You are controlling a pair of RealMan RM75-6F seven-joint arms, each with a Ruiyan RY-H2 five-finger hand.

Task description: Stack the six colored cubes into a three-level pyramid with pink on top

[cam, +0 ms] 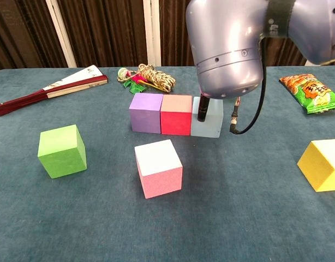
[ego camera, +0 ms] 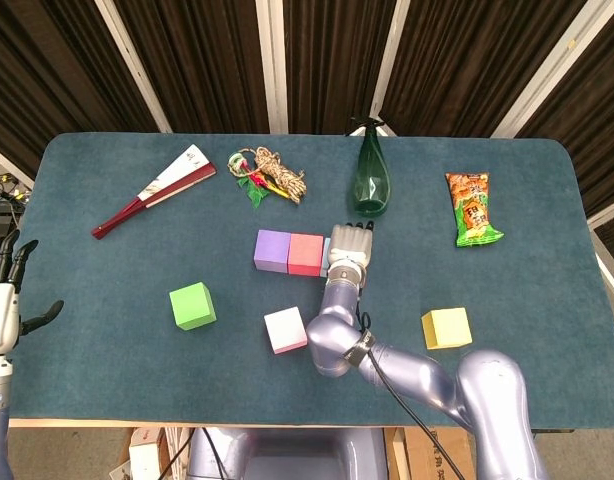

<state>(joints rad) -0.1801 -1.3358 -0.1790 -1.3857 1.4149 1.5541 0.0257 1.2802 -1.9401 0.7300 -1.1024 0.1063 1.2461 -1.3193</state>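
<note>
Table cover (ego camera: 107, 380) matt teal cloth, felt-like, cubes e.g. green cube (ego camera: 192, 305) matt w/ fine grainy faces, bottle (ego camera: 371, 180) glossy green glass-like, snack bag (ego camera: 472, 208) shiny foil, rope (ego camera: 279, 175) rough fibre, right arm (ego camera: 407, 372) smooth satin shell.

Right arm: reaches forward across the middle, elbow bulking low in front.
Right hand (ego camera: 349, 244): palm down, fingers pointing away; grip unclear.
Left hand (ego camera: 4, 290): raised at the left edge, fingers spread, holding nothing.
</note>
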